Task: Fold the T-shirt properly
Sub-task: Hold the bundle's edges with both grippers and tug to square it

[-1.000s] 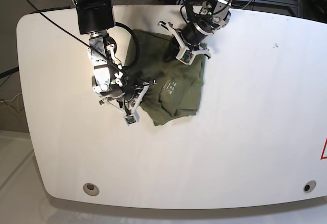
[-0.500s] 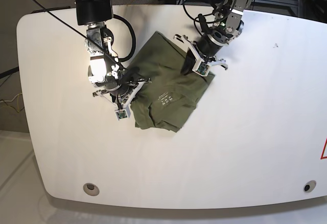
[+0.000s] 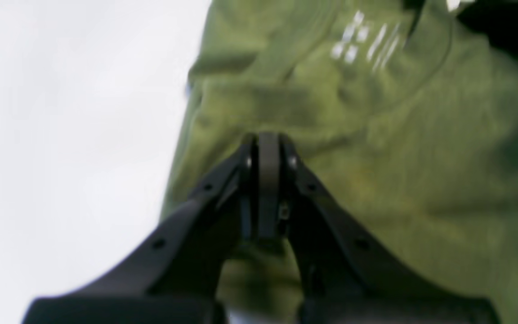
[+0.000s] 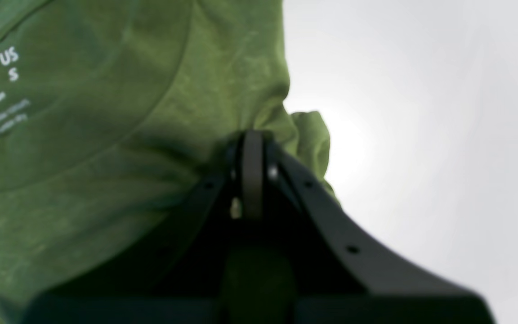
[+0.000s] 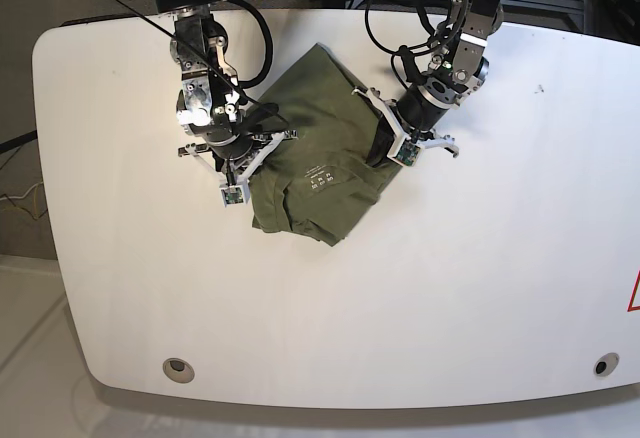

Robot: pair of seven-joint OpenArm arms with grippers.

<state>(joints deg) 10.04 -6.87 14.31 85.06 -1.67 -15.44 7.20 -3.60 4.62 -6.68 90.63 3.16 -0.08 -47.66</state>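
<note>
Soft, limp T-shirt [image 5: 315,173]: left gripper [image 3: 263,148] and right gripper [image 4: 252,144] each pinch a shoulder edge; best held by seams.

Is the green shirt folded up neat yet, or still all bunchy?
Still bunchy. The T-shirt lies rumpled and partly doubled over on the table, its inside neck label showing, with both grippers pinching its edges.

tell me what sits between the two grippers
The T-shirt, its pale label facing up, spans from the right gripper to the left gripper, in the base view.
</note>
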